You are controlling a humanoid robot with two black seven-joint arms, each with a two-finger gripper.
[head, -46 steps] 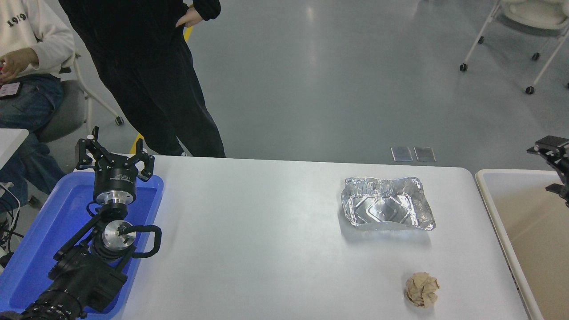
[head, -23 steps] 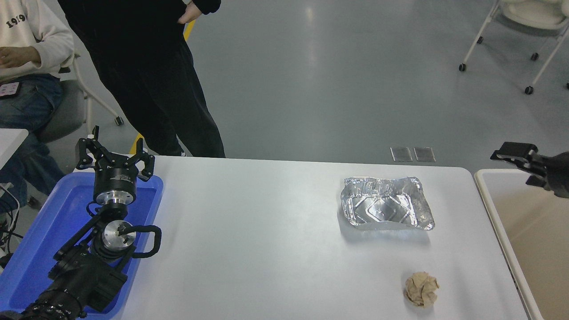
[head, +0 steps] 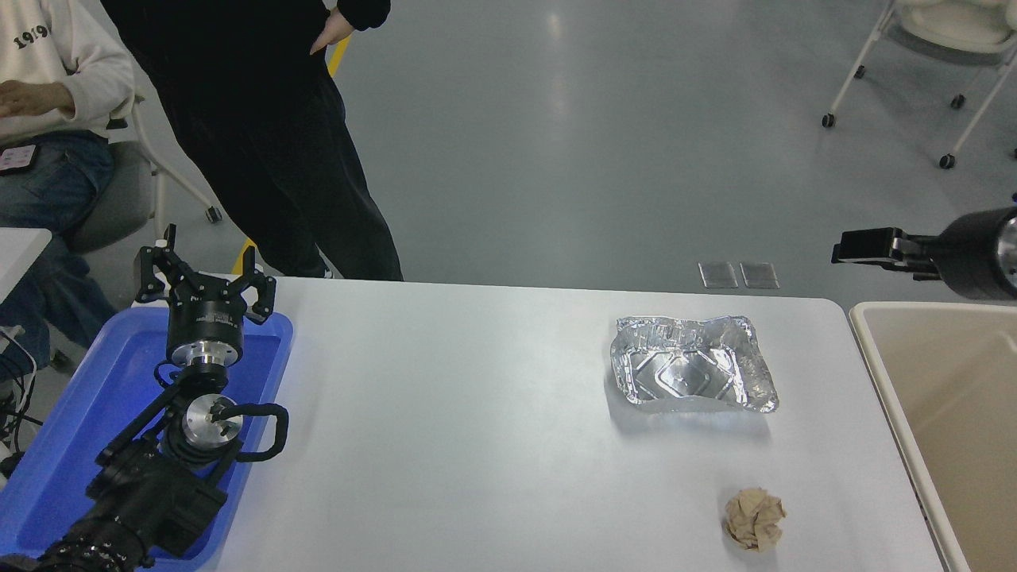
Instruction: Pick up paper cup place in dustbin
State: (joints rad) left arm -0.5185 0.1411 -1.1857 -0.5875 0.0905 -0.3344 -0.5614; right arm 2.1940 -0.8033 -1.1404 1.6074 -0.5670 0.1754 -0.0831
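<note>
White desk (head: 477,413), no paper cup anywhere; right end effector (head: 854,246), grip unclear and empty, hangs just beyond the dustbin (head: 882,373).

White surface (head: 477,413) with rounded far corners. Items resting directly on it: one crinkled silver foil tray (head: 693,364), right of centre, open side up; one crumpled brown paper ball (head: 754,519), nearer the front edge and well apart from the foil tray; one blue plastic tray (head: 71,429) at the left edge, overhanging the surface's left side.
</note>
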